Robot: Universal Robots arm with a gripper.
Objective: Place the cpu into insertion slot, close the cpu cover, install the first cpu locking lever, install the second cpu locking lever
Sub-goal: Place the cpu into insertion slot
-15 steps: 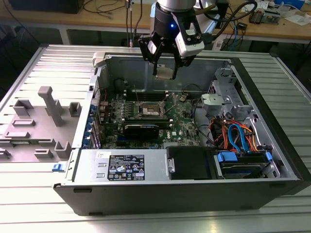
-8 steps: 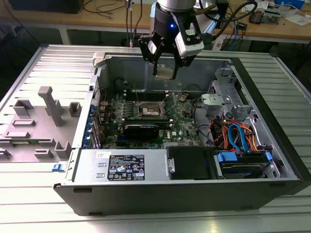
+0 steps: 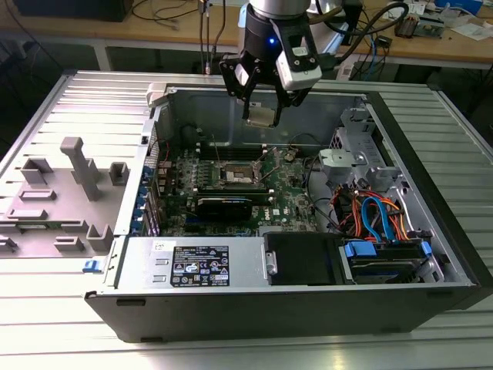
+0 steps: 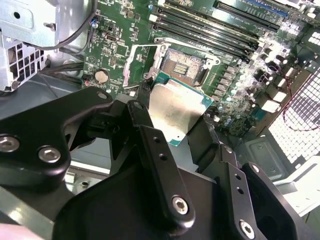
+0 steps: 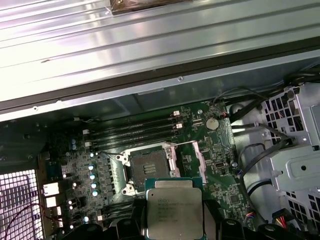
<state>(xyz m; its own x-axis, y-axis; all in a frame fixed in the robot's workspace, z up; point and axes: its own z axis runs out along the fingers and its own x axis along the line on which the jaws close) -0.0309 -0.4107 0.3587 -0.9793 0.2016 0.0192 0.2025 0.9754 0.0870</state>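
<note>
My gripper (image 3: 260, 106) hangs above the open computer case, shut on the cpu (image 3: 260, 116), a flat square chip with a silvery top. In both wrist views the cpu (image 4: 175, 107) (image 5: 174, 212) sits between the black fingers (image 4: 145, 125), held well above the board. The insertion slot (image 3: 237, 174) (image 4: 183, 65) (image 5: 149, 170) lies bare on the green motherboard, below and slightly offset from the chip. The cpu cover (image 4: 134, 64) (image 5: 186, 156), a thin metal frame, stands flipped open beside the slot.
Long black memory slots (image 3: 231, 146) run behind the socket, and a black card (image 3: 231, 205) lies in front of it. A power supply (image 3: 192, 266) and a drive bay with coloured cables (image 3: 377, 223) fill the near side. A grey fixture (image 3: 62, 193) sits outside the case.
</note>
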